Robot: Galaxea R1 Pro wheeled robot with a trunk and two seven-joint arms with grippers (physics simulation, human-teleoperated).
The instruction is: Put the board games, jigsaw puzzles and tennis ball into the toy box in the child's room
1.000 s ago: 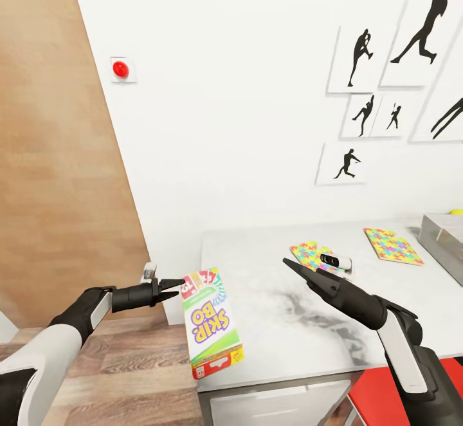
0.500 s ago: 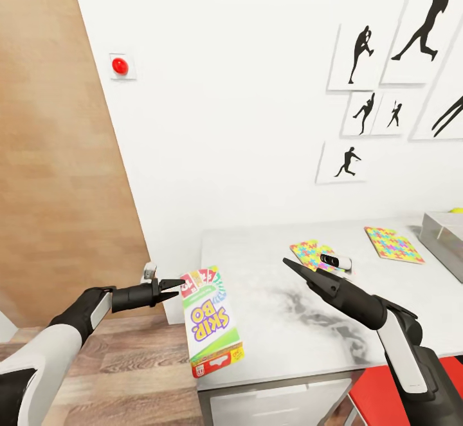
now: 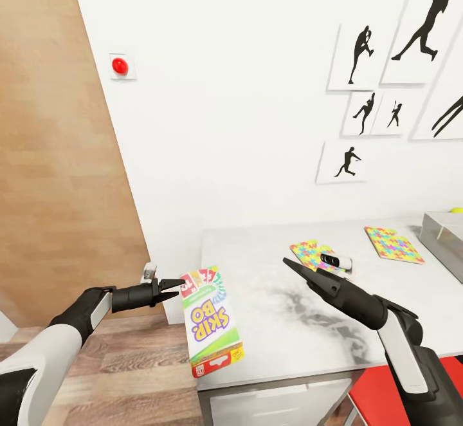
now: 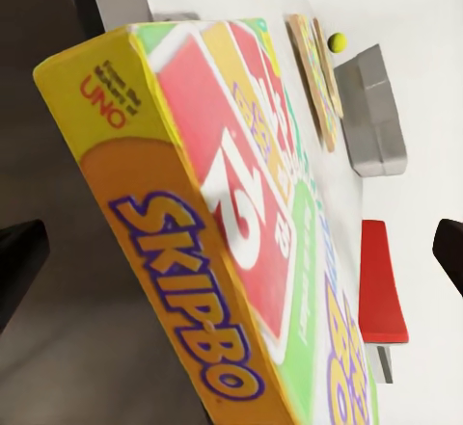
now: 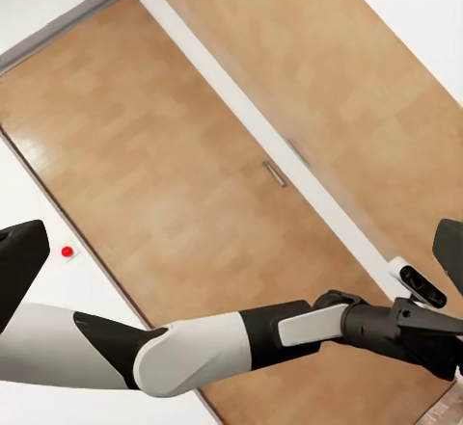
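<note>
The "SKIP BO" board game (image 3: 212, 323) lies flat at the table's (image 3: 283, 323) left edge, partly overhanging it. My left gripper (image 3: 172, 287) is open, its tips at the box's far short end; in the left wrist view the box (image 4: 241, 242) sits between the spread fingers. My right gripper (image 3: 292, 265) hovers open over the table's middle. Two jigsaw puzzles (image 3: 308, 251) (image 3: 393, 244) lie further back. The grey toy box (image 3: 445, 236) stands at the right edge with the tennis ball (image 3: 456, 210) behind it. The left wrist view also shows the toy box (image 4: 378, 117) and the ball (image 4: 337, 41).
The small white and black object (image 3: 335, 260) in front of the nearer puzzle is my right wrist camera. A red seat (image 3: 386, 394) sits by the table's front right. A wooden door (image 3: 58, 175) and wood floor (image 3: 135, 374) are at the left. Silhouette pictures (image 3: 386, 46) hang on the wall.
The head view has shifted very slightly since the oldest frame. Arms, the board game and the other things stand as before.
</note>
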